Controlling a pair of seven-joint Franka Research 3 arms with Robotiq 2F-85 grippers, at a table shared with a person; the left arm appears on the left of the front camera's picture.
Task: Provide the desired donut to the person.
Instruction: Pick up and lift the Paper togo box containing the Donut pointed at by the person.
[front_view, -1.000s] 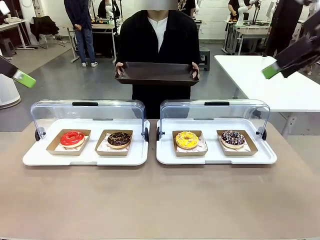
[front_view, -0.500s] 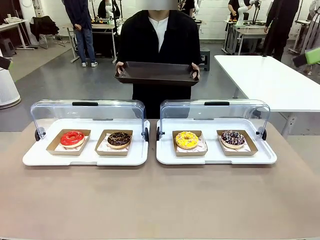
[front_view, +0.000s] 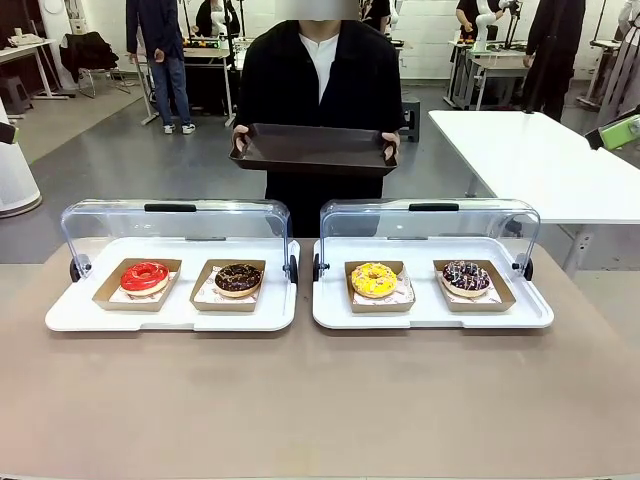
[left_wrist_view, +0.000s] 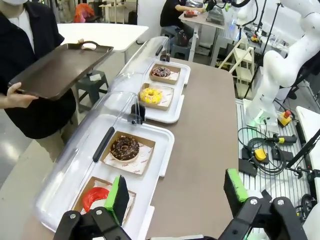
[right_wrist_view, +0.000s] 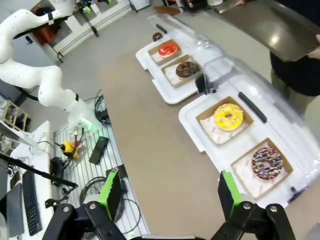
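The person (front_view: 314, 75) stands at the far side with both hands on a dark brown tray (front_view: 314, 148). Four donuts lie in paper boats: red (front_view: 145, 276), chocolate (front_view: 238, 279), yellow (front_view: 374, 279) and sprinkled chocolate (front_view: 466, 277). My left gripper (left_wrist_view: 177, 192) hangs open high above the red donut (left_wrist_view: 95, 198) end of the table. My right gripper (right_wrist_view: 170, 194) is open too, high over the near edge beside the sprinkled donut (right_wrist_view: 266, 162). One green pad (front_view: 620, 131) of the right gripper shows at the front view's right edge.
The donuts sit in two white display trays (front_view: 172, 312) (front_view: 432, 312), each with a clear hinged lid (front_view: 175, 225) standing open at the back. A white table (front_view: 545, 160) stands at the far right. Bystanders move in the background.
Both arms have drawn back outward, so the grippers slid from the front view's upper corners to its very edges. The person and the donuts have not moved.
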